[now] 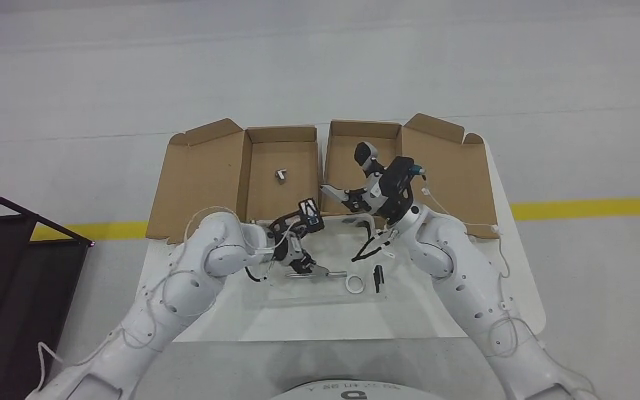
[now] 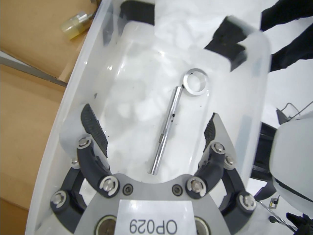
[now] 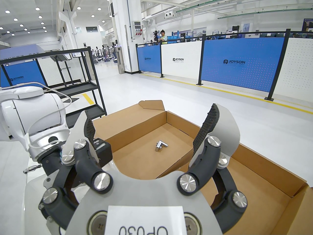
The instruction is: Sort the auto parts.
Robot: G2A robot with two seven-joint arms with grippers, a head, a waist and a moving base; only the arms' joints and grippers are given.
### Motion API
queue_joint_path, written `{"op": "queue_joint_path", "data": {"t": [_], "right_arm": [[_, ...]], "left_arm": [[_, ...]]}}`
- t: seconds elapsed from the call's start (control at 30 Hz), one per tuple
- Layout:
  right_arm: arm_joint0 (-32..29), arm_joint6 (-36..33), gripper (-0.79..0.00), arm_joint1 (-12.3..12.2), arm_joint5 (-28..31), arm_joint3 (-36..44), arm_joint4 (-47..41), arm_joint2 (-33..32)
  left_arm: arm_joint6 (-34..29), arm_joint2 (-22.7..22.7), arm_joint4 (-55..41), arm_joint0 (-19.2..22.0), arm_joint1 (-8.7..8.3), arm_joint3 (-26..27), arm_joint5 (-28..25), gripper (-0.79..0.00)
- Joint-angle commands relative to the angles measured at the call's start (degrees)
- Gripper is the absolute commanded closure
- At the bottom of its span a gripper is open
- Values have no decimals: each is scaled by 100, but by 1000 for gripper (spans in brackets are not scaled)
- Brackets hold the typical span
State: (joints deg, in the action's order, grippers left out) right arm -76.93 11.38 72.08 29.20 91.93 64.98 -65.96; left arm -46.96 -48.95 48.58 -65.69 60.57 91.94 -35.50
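Hovering low over the clear tray [image 2: 80, 57], the left gripper [image 2: 150, 113] has its jaws spread wide and nothing between them. Ahead of it on the tray floor lies a slim metal rod [image 2: 166, 128], and the rod's far end appears to touch a metal ring [image 2: 195, 81]. Two black plastic pieces [image 2: 229, 47] sit deeper in the tray, one near each side wall. A yellowish cylinder [image 2: 73, 25] with a metal tip lies on cardboard just outside the tray wall.

Seen from above, the tray sits at the middle of the table [image 1: 520, 290]. The left cardboard box [image 1: 262, 150] is at its 11 o'clock and the right cardboard box [image 1: 455, 170] at its 1 o'clock, the two boxes side by side with flaps open. A small metal part [image 1: 282, 176] rests on the left box's floor, well apart from the walls.

The right gripper [image 3: 152, 114] hangs at about 12 o'clock from the tray, over the right box's inner edge. It faces the left box, its jaws wide apart and empty.
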Motion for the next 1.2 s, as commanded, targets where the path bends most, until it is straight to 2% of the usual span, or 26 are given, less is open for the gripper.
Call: {"op": "queue_joint_path", "data": {"t": [0.0, 0.13, 0.2, 0.33, 0.37, 0.47, 0.6, 0.83, 1.03, 1.13, 1.17], "right_arm": [[0, 0, -785, 0, 0, 0, 0, 0], [0, 0, -785, 0, 0, 0, 0, 0], [0, 0, -785, 0, 0, 0, 0, 0], [0, 0, -785, 0, 0, 0, 0, 0], [0, 0, -785, 0, 0, 0, 0, 0], [0, 0, -785, 0, 0, 0, 0, 0], [0, 0, -785, 0, 0, 0, 0, 0], [0, 0, -785, 0, 0, 0, 0, 0], [0, 0, -785, 0, 0, 0, 0, 0], [0, 0, -785, 0, 0, 0, 0, 0], [0, 0, -785, 0, 0, 0, 0, 0]], "left_arm": [[-53, 108, 153, 49, 13, -20, -83, -736], [-323, 286, 234, 72, 24, -14, -186, -622], [-595, 354, 20, 122, 29, -61, -271, -619], [-956, 438, 19, 221, 39, -30, -101, -594], [-990, 460, 39, 230, 41, -26, -82, -557], [-996, 505, 79, 246, 49, -28, 16, -514], [-1076, 614, 201, 281, 69, -8, 134, -400], [-1223, 851, 494, 393, 125, -85, 286, -332], [-1186, 881, 539, 508, 147, -210, 272, -277], [-1136, 844, 493, 554, 145, -268, 237, -175], [-1124, 827, 479, 567, 142, -289, 220, -114]]}}
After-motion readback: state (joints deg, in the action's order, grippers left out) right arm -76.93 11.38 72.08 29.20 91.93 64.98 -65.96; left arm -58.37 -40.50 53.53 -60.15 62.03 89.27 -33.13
